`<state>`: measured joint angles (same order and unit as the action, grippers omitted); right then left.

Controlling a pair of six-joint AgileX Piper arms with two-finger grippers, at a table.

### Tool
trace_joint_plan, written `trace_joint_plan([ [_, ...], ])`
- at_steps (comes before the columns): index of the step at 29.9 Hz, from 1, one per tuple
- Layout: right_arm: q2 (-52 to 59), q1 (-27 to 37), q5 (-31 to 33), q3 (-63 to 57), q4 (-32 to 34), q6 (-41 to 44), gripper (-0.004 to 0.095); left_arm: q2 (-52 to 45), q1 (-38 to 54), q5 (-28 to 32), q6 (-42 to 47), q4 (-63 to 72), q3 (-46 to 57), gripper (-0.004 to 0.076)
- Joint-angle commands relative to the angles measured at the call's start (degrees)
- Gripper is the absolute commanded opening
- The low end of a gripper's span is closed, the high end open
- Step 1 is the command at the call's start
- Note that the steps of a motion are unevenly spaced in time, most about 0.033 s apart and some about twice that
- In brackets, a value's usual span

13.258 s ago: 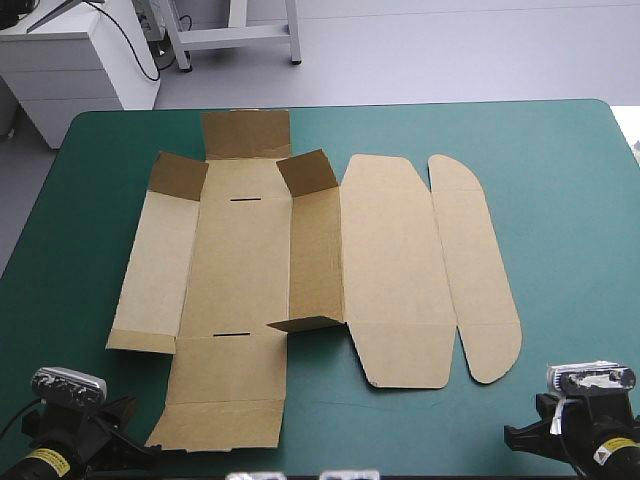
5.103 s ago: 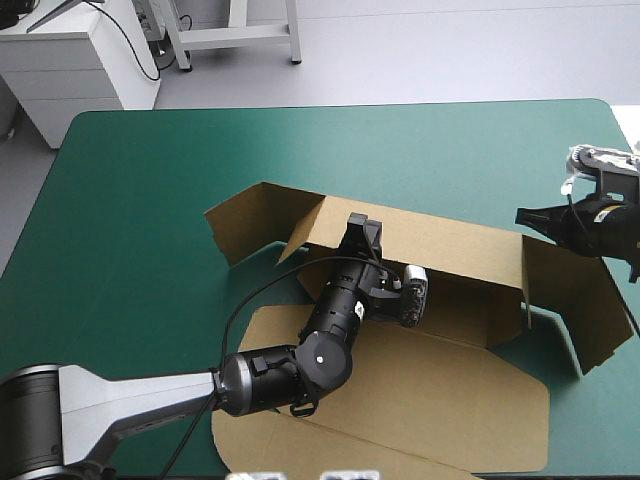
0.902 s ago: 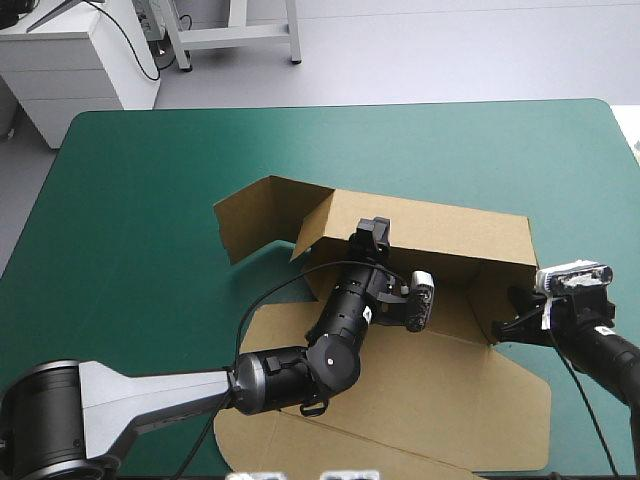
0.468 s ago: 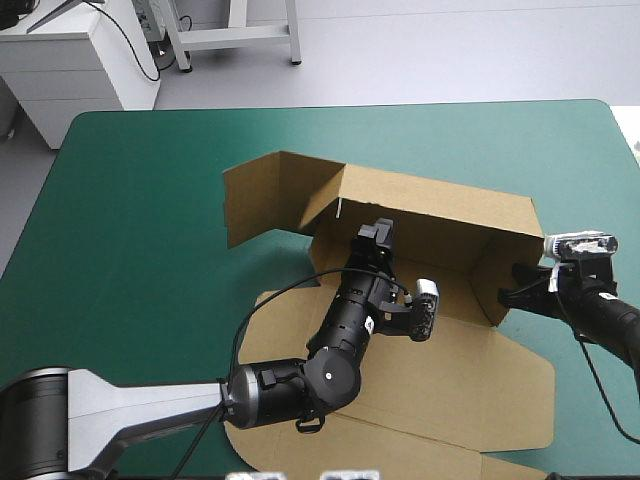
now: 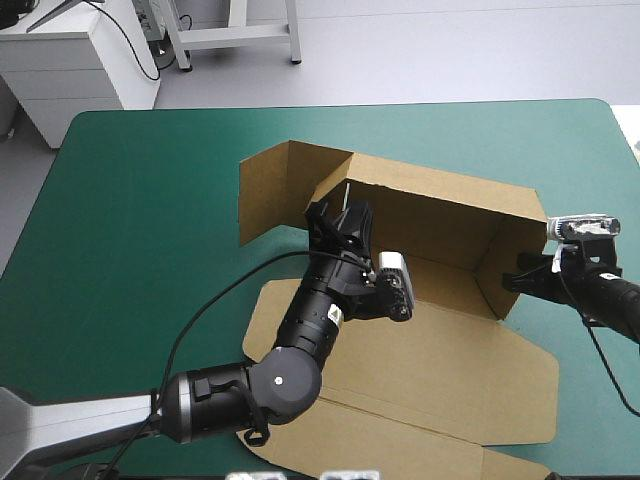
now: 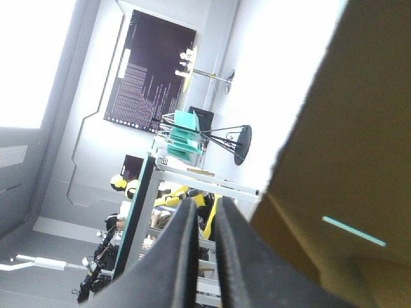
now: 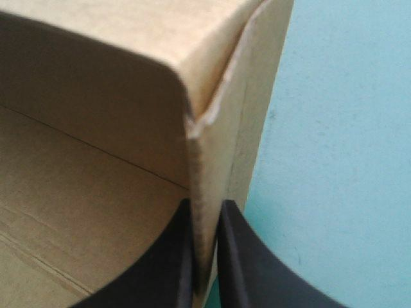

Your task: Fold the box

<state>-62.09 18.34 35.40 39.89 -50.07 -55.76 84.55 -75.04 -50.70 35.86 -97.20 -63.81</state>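
- The teal-green table cover (image 5: 130, 200) lay under the brown cardboard box (image 5: 440, 200), with more bare cover off the box's left end than its right.
- The box's long back wall and left end flap stood steeper than just before, so a tray was forming (lid still flat in front). It held only the left gripper (image 6: 207, 204).
- That gripper's black fingers, pressed together on nothing, sat at the box's inner left corner.
- The right gripper (image 7: 205, 215) pinched the box's right end wall.

**Brown board box, partly raised**

The box (image 5: 450, 215) sits at the middle of the teal-green cover (image 5: 150, 200). Its long far wall stands upright, and the right end wall is raised, apparently meeting it at the corner. A flap juts from the far-left corner. The lid lies flat toward the near edge.
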Motion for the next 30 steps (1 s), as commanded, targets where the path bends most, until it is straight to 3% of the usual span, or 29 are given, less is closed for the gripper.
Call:
trace_joint_plan([
  [1, 0.75, -2.46, -0.93, 5.09, 6.52, 5.94, 0.0001, -4.62, -0.07, -2.37, 1.10, -2.72, -3.93, 0.0002],
  [8, -0.26, -10.82, 0.02, 11.98, 16.37, 20.68, 0.0001, -6.19, 7.24, 1.03, 0.97, 6.00, -12.75, 0.0001],
  [13, -3.49, -15.65, 6.57, 19.25, 24.69, 30.86, 0.0001, -6.58, 18.15, 1.81, -1.90, 19.68, -20.66, 0.0002],
  [19, -8.04, -20.70, 14.72, 30.41, 27.67, 36.98, 0.0001, -9.38, 30.75, 3.39, -8.61, 35.95, -26.76, 0.0002],
  [25, -13.23, -23.87, 24.89, 40.85, 29.44, 41.21, 0.0001, -13.09, 46.16, 2.21, -9.43, 51.90, -27.35, 0.0002],
  [30, -17.29, -26.05, 30.72, 43.85, 30.00, 42.24, 0.0000, -13.82, 57.89, 0.39, -18.18, 68.02, -27.35, 0.0002],
])
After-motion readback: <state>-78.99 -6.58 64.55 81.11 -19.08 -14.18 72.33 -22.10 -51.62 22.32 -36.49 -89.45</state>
